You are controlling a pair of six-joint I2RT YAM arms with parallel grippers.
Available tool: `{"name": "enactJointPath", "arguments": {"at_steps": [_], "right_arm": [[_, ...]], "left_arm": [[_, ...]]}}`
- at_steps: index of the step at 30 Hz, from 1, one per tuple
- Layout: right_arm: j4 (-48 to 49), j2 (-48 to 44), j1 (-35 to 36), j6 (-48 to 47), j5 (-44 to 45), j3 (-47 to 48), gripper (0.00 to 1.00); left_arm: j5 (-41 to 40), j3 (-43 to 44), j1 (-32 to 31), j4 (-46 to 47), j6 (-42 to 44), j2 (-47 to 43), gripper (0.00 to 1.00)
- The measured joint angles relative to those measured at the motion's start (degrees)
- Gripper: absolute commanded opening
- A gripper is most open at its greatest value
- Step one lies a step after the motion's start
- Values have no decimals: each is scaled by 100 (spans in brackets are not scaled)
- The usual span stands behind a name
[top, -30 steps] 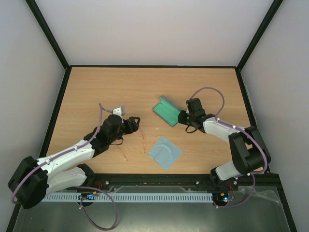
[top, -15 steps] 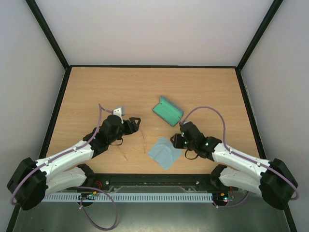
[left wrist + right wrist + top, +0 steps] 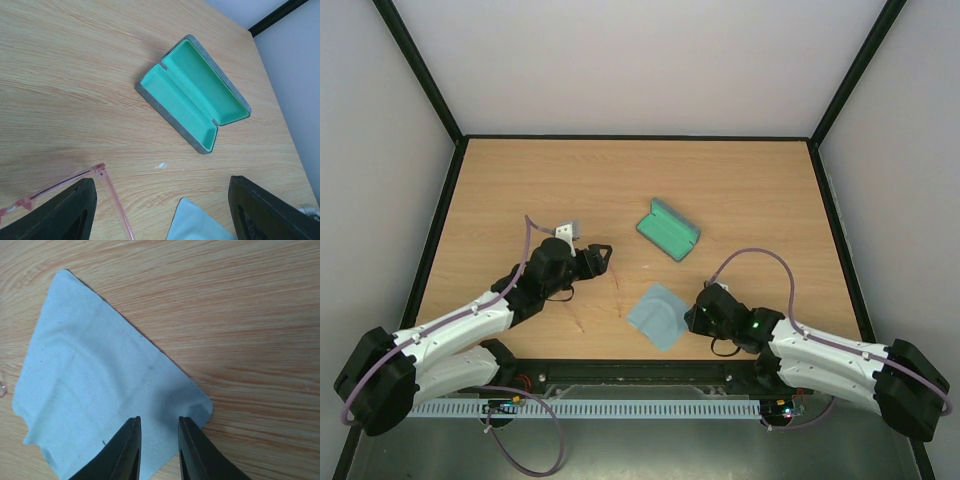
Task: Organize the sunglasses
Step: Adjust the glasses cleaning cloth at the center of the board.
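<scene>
The sunglasses lie on the table at the left gripper — its jaws spread wide, the pink frame just beside one finger, not pinched. Beyond them the case lies open, with the cloth flat between the arms. The right gripper hangs over the cloth's right corner — jaws nearly together, with nothing in the thin gap.

The top view looks down from above and behind the near edge, taking in the whole bench. The left wrist view sits low, facing across the wood toward the open case and a corner of the cloth. The right wrist view hangs close above that cloth, with the right pincer at its lower edge. All three views share the cloth.
</scene>
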Motion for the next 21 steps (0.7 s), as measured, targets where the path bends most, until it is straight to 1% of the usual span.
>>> {"name": "enactJointPath", "arguments": {"at_steps": [6, 12, 18, 21], "right_arm": [[426, 280, 0, 177, 66, -111, 16], [699, 516, 0, 240, 212, -103, 15], [592, 605, -52, 186, 455, -7, 15], [404, 645, -238, 31, 535, 90, 15]], "left_arm": [[2, -35, 2, 0, 0, -22, 75], [7, -35, 2, 0, 0, -28, 75], [7, -37, 0, 0, -2, -48, 75], [13, -50, 0, 0, -2, -48, 75]]}}
